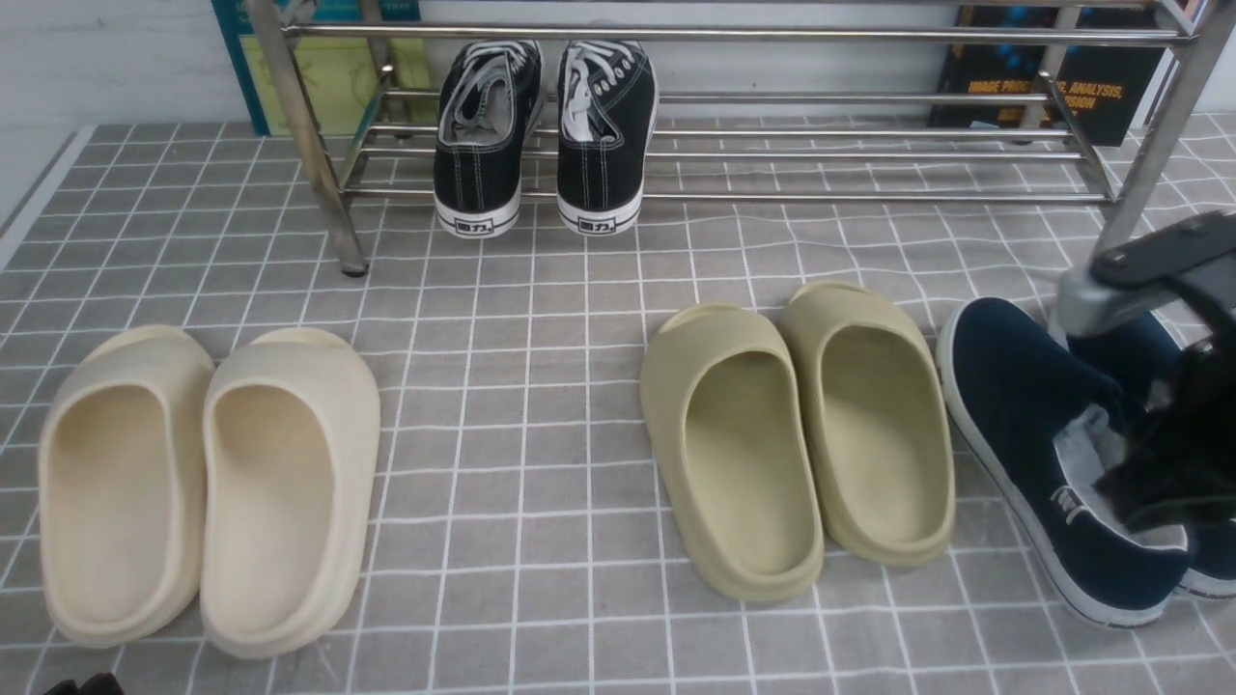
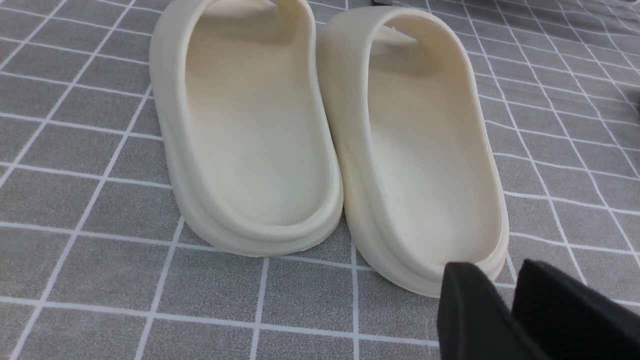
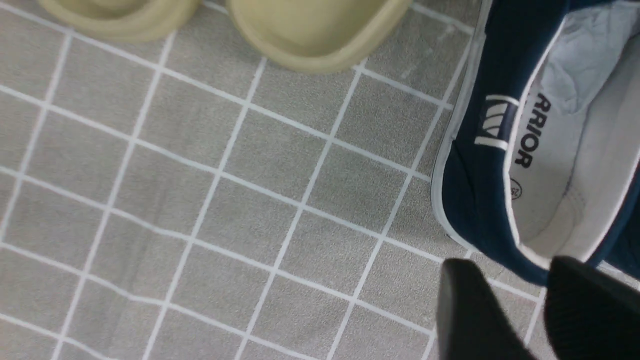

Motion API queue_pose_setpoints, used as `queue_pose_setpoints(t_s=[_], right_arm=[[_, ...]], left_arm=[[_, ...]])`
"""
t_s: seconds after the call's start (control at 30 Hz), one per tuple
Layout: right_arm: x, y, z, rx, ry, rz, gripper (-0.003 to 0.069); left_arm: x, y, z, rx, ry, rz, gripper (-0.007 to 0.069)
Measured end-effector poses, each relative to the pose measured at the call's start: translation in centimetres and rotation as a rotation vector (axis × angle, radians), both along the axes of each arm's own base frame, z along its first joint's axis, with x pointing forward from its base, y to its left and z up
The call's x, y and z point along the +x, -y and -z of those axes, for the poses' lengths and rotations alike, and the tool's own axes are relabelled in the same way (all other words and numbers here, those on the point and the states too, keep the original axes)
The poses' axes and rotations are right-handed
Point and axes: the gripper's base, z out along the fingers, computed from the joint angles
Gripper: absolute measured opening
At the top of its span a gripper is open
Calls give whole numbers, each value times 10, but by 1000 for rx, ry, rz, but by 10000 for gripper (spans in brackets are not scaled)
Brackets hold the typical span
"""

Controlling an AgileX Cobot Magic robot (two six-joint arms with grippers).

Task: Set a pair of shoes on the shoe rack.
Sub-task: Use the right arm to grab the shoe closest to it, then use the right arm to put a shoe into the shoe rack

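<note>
Two navy-blue slip-on shoes stand on the floor at the right. The nearer one [image 1: 1024,405] shows its white sole and grey lining; the other [image 1: 1130,340] is mostly hidden by my right arm. My right gripper [image 1: 1159,483] hangs over the shoes' heel ends. In the right wrist view it [image 3: 515,270] is open, its fingertips at the heel of a navy shoe [image 3: 475,200], holding nothing. The metal shoe rack [image 1: 821,154] stands at the back. My left gripper [image 2: 500,275] is partly open and empty, just behind the cream slippers [image 2: 320,125].
Black lace-up sneakers [image 1: 541,135] sit on the rack's left part. Olive foam slippers [image 1: 792,434] lie next to the navy shoes. Cream slippers [image 1: 208,483] lie at the front left. A rack leg [image 1: 1149,164] stands just behind the right arm.
</note>
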Motion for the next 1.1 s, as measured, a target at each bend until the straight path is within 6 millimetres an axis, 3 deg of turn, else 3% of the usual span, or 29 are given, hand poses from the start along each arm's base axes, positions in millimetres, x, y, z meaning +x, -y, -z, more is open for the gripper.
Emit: queue_pose_setpoints(t_s=[0.17, 0.3, 0.37, 0.47, 0.5, 0.57, 0.6, 0.63, 0.8, 1.1], right_arm=[[24, -6, 37, -31, -85, 8, 505], [33, -8, 57, -47, -126, 7, 521], [37, -10, 69, -60, -160, 5, 477], [40, -10, 78, -78, -185, -1, 325], [40, -10, 78, -80, -185, -1, 314], [41, -8, 79, -97, -177, -3, 148], [42, -8, 78, -97, -173, 1, 78], [42, -8, 78, -98, -174, 1, 55], [42, -7, 68, -119, -192, 19, 44], [39, -11, -14, -35, -52, 14, 44]], left_arm=[[0, 0, 0, 0, 0, 0, 165], [0, 0, 0, 0, 0, 0, 165], [0, 0, 0, 0, 0, 0, 165], [0, 0, 0, 0, 0, 0, 165], [0, 0, 0, 0, 0, 0, 165], [0, 0, 0, 0, 0, 0, 165], [0, 0, 0, 0, 0, 0, 165], [0, 0, 0, 0, 0, 0, 165], [0, 0, 0, 0, 0, 0, 165], [0, 0, 0, 0, 0, 0, 165]])
